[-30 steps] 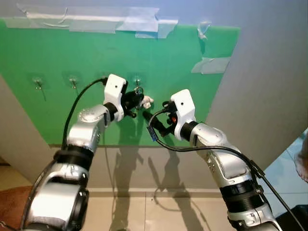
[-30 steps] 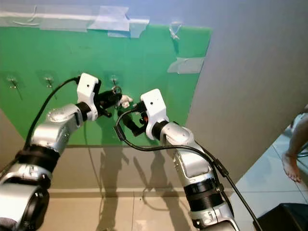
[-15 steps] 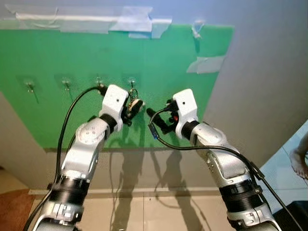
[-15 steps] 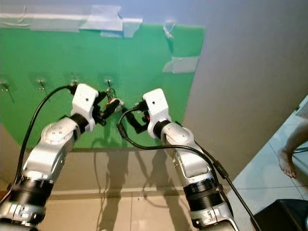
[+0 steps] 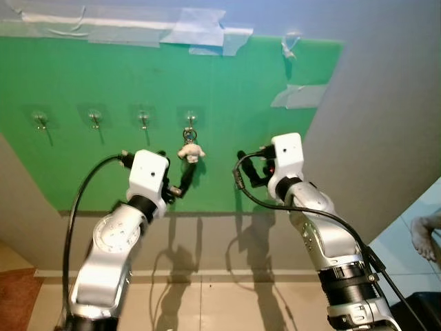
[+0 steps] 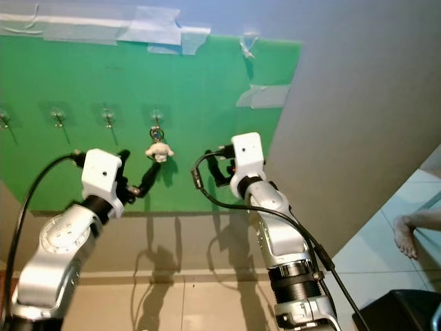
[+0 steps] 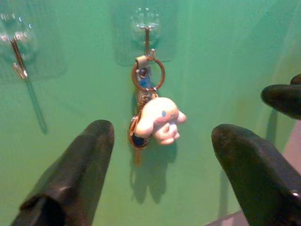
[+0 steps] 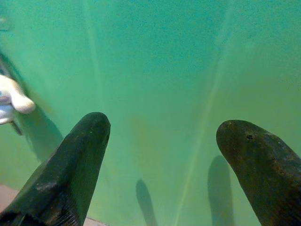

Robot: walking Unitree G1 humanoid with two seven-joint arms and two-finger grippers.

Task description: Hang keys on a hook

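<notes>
The keys [image 5: 190,151] with a white plush charm [image 7: 159,119] hang by their ring from the rightmost hook [image 5: 189,118] on the green board [image 5: 227,89]. My left gripper [image 5: 180,187] stands open just below and left of them, holding nothing; in the left wrist view its fingers [image 7: 75,174] flank the hanging keys without touching. My right gripper [image 5: 247,172] is open to the right of the keys, facing bare green board, with the plush [image 8: 10,99] at the edge of its wrist view.
Three more clear adhesive hooks [image 5: 143,117] [image 5: 94,117] [image 5: 40,118] line the board to the left, all bare. Tape strips [image 5: 200,31] hold the board to the grey wall [image 5: 386,103]. Tiled floor [image 5: 227,303] lies below; a person's foot [image 5: 426,231] is at far right.
My left gripper has let go of the keys and moved back and left; the keys now hang free on the hook. My right gripper pulled away to the right.
</notes>
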